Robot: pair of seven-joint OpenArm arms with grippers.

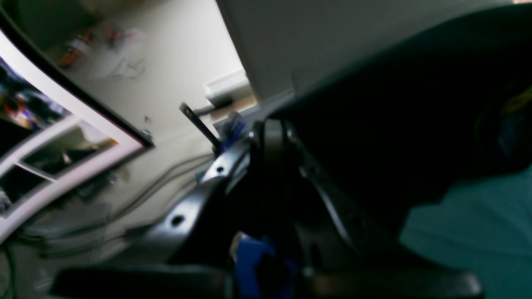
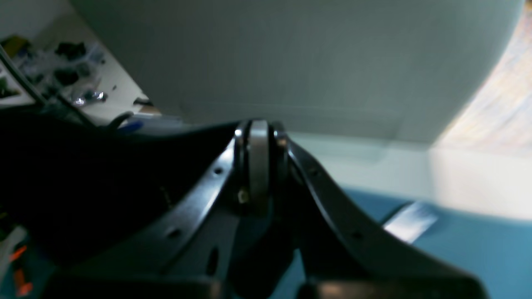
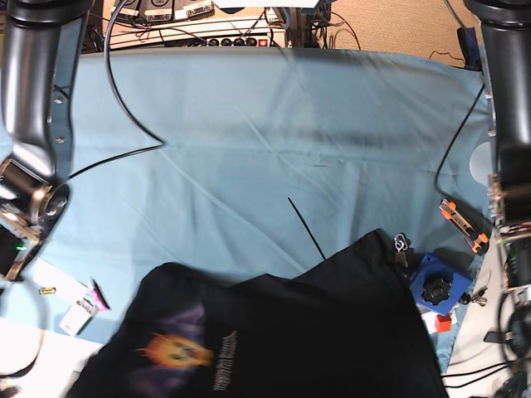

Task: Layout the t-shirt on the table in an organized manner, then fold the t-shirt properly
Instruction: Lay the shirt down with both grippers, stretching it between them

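Apparently both grippers (image 1: pixel 270 137) (image 2: pixel 259 166) on t-shirt (image 3: pixel 332 332).

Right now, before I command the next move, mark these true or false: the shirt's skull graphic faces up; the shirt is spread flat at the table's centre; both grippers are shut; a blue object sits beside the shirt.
1. The skull graphic faces up. True: it shows on the t-shirt in the base view.
2. The shirt is spread flat at the centre of the table. False: it is bunched at the near edge.
3. Both grippers are shut. True: left gripper, right gripper.
4. A blue object sits beside the shirt. True.
5. The shirt is white. False: black.
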